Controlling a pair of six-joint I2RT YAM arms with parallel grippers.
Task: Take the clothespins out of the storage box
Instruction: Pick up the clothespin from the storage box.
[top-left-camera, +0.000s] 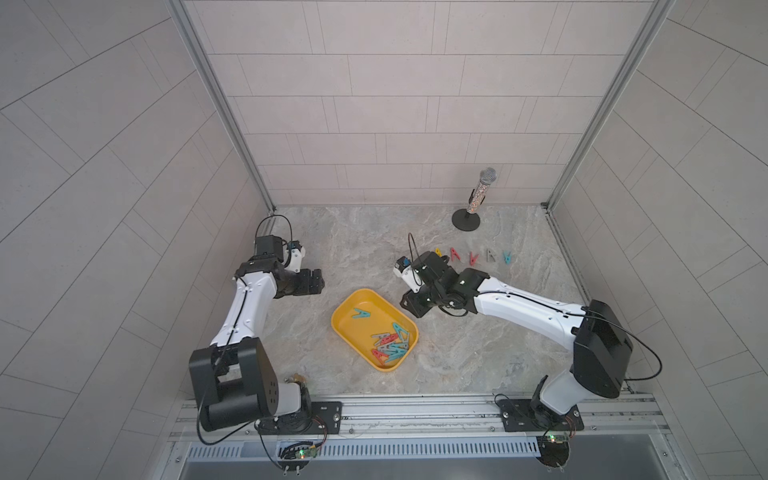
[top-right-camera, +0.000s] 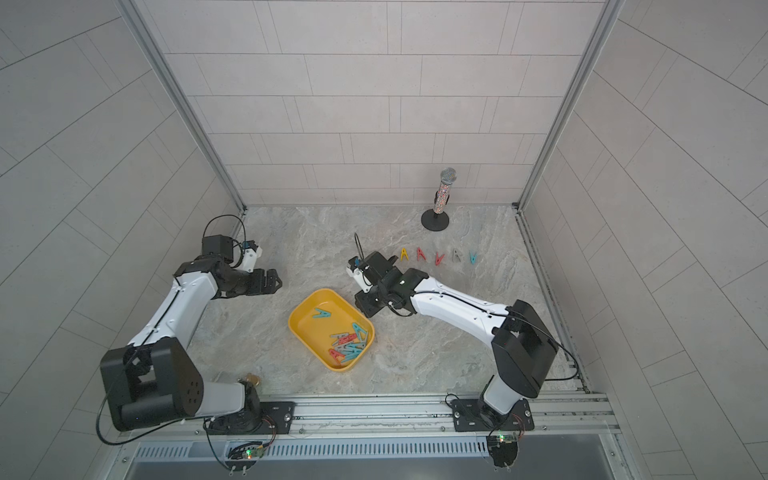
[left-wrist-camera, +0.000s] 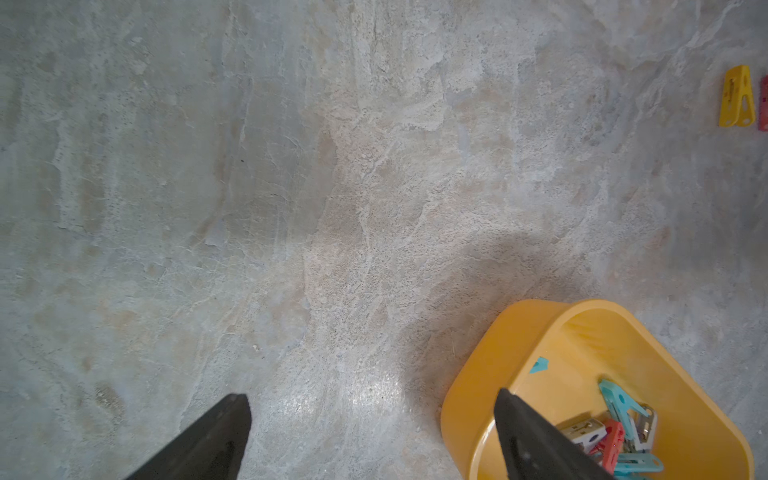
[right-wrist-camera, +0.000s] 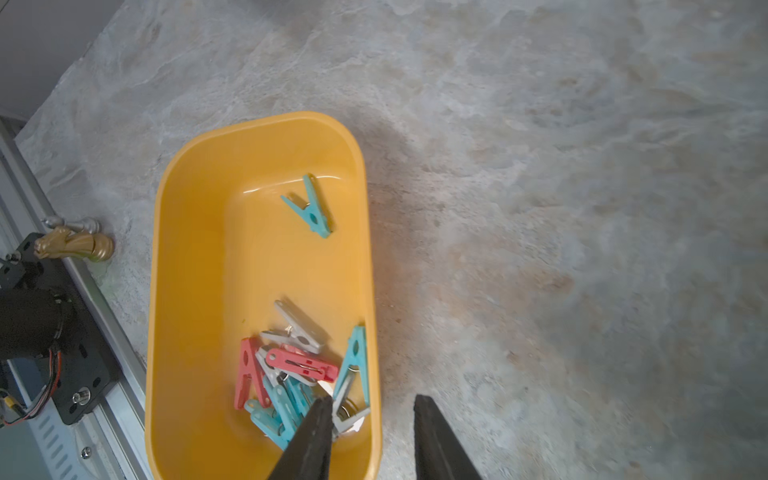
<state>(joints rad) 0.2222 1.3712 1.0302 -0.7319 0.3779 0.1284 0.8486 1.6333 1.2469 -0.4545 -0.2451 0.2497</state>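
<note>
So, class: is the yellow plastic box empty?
No: yellow plastic box holds a lone teal clothespin and a teal, red, grey pile.

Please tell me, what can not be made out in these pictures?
- Clothespin pile: overlapping, exact count unclear; in the right wrist view, a finger of the right gripper covers some.
- Red clothespin: cut by the left wrist view's edge.
- Silver piece: right wrist view, half hidden behind gold knight.

We see a marbled grey desk (top-left-camera: 365, 245). On it sit a yellow box (top-left-camera: 353, 336), a row of five pegs (top-left-camera: 472, 258) near a mic stand (top-left-camera: 466, 219), and two chess pieces (right-wrist-camera: 77, 245) at its front edge.
</note>
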